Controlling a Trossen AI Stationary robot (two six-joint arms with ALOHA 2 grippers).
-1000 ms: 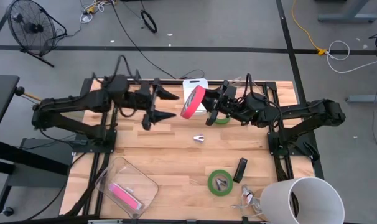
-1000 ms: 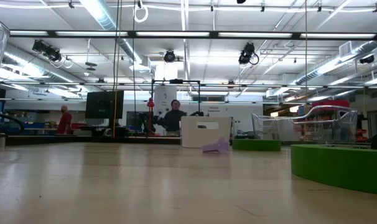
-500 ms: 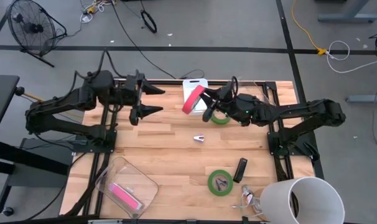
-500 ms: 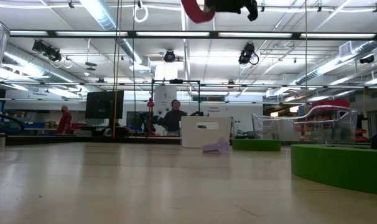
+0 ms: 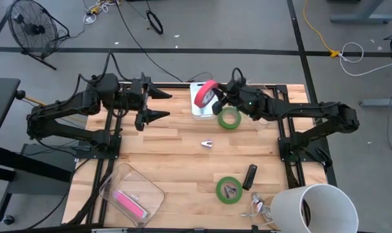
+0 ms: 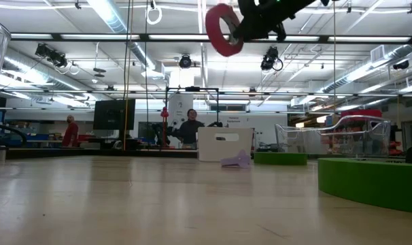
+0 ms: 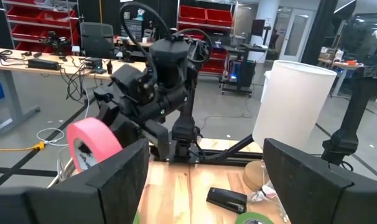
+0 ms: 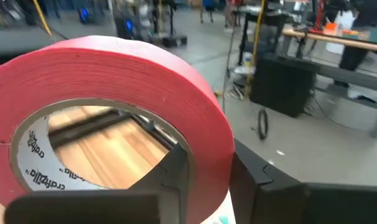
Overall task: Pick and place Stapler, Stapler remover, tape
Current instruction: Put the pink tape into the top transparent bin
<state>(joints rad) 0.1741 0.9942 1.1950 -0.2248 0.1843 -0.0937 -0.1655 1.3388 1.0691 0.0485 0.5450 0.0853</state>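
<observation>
**Red tape roll held over the white bin**

A clear plastic tub (image 5: 132, 193) sits at the near left corner of the table (image 5: 176, 158) with a pink object (image 5: 130, 204) inside it. A white bin (image 5: 200, 97) stands at the far edge, and a tall white bucket (image 5: 315, 207) stands at the near right corner; what either holds cannot be seen.

The red tape roll (image 5: 205, 94) is a wide flat ring with a pale cardboard core, tilted on edge above the white bin. The right gripper (image 5: 219, 98) is clamped on it, one finger through the open centre. Print on the inside of the core (image 8: 38, 163) looks like "craftzilla".

One green tape roll (image 5: 229, 118) lies flat just beside the bin, under the right arm. A second green roll (image 5: 229, 189) lies near the front edge, a small metal piece in its centre. A black stapler (image 5: 250, 176) lies just right of it, and a small silver staple remover (image 5: 207, 144) sits mid-table.

The left gripper (image 5: 158, 106) hovers at the far left with its fingers spread, holding nothing.
</observation>
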